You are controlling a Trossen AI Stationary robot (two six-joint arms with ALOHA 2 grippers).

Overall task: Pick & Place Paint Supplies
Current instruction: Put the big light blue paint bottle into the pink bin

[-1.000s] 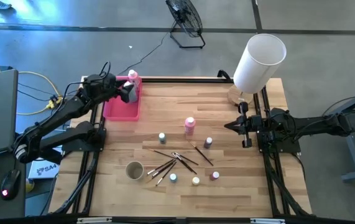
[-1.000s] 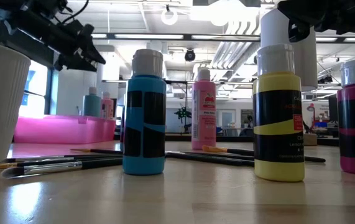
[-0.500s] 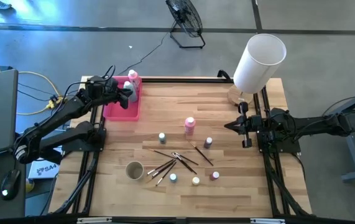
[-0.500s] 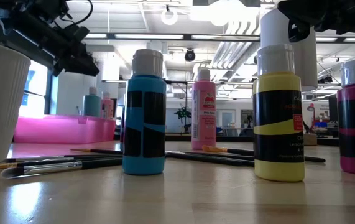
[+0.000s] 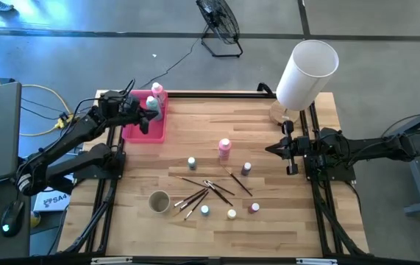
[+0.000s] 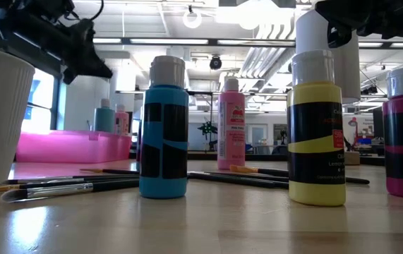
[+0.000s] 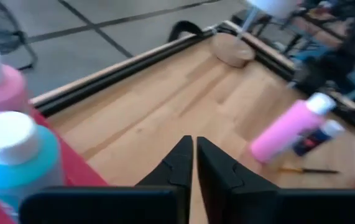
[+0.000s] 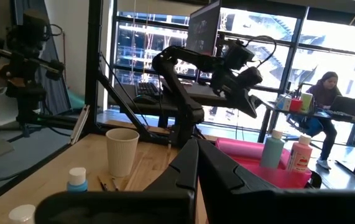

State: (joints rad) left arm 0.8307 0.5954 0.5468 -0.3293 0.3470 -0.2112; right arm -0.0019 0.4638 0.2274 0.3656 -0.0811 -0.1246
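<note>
Left end effector point(image 5: 145, 122) empty, fingers pressed together, over the pink tray point(image 5: 132, 131) just beside the teal bottle point(image 5: 151, 106) and pink bottle point(image 5: 157, 91) standing in it. Next target likely the second pink bottle point(image 5: 225, 148) mid-counter: spread wide, descend square, grip the body below the cap. Right end effector point(image 5: 271, 149) also pressed together, idle at the counter's right edge.

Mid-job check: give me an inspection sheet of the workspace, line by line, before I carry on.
Surface: wooden table, dry, no spills seen.
Job's things: teal bottle and one pink bottle stand in the pink tray; second pink bottle, five small paint pots and the loose brushes lie outside it.
Clutter: paper cup; white lampshade at the far right corner.
Grippers: left gripper above the tray, jaws shut, empty; right gripper parked at the right edge, jaws shut.
Cables: yellow cable off the table's left.
Surroundings: floor fan; seated person beyond.
</note>
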